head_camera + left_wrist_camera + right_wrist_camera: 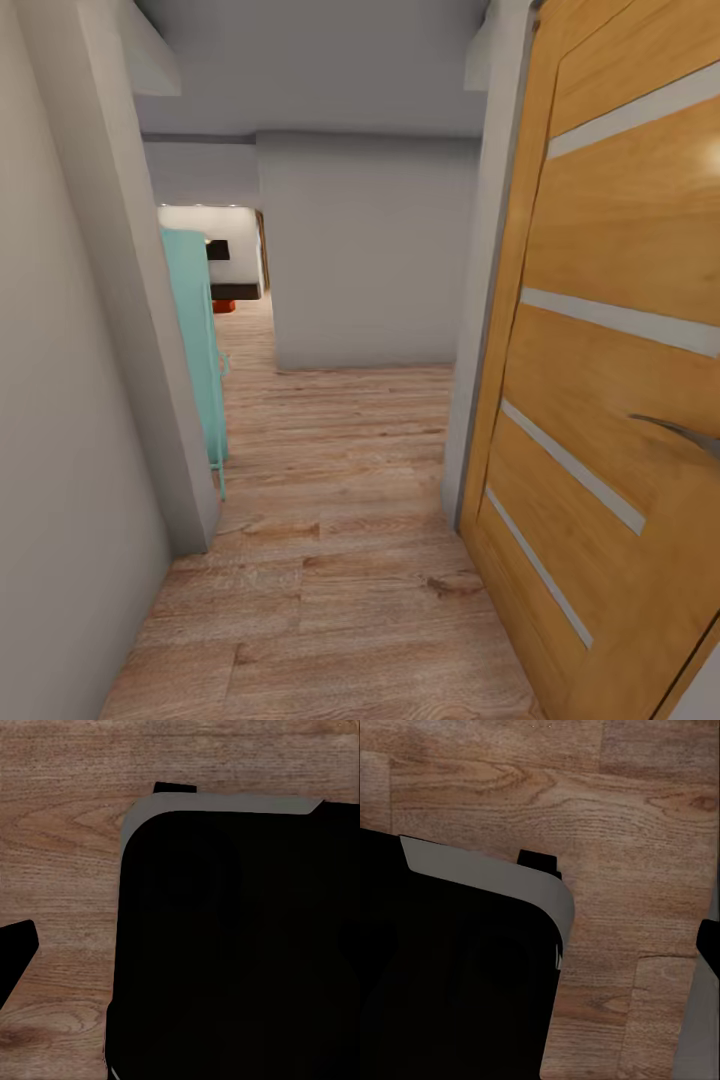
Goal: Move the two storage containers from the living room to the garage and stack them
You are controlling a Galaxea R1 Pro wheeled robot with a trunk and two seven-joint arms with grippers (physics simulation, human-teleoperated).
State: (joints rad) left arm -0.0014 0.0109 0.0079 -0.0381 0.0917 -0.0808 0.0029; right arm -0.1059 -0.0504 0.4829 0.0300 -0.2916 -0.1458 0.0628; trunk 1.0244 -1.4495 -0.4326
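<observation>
Your head view looks down a narrow hallway with a light wood plank floor (340,520). At the far left a plain grey wall (60,400) runs close alongside you and ends in a corner post. Just beyond that corner stands a tall turquoise cabinet (195,340), its side facing the passage.

Past the cabinet, through an opening at the back left, you see a lit room with a pale wall and a long dark low cabinet (235,290). On the floor just below that dark cabinet sits a small orange-red shape (223,305), well apart from you; it is too small to confirm as one of the storage containers, though the colour matches.

At the centre a blank grey wall (365,250) closes the hallway ahead, with the passage turning left around it. At the right an open wooden door (600,380) with pale horizontal strips and a metal lever handle (675,432) stands close to you.

In the left wrist view you see plank flooring and a large black body with a grey edge (225,802); whether your left hand is open or closed cannot be told. In the right wrist view a similar black body with a grey rim (502,877) lies over the planks; the right hand's state cannot be told either.
</observation>
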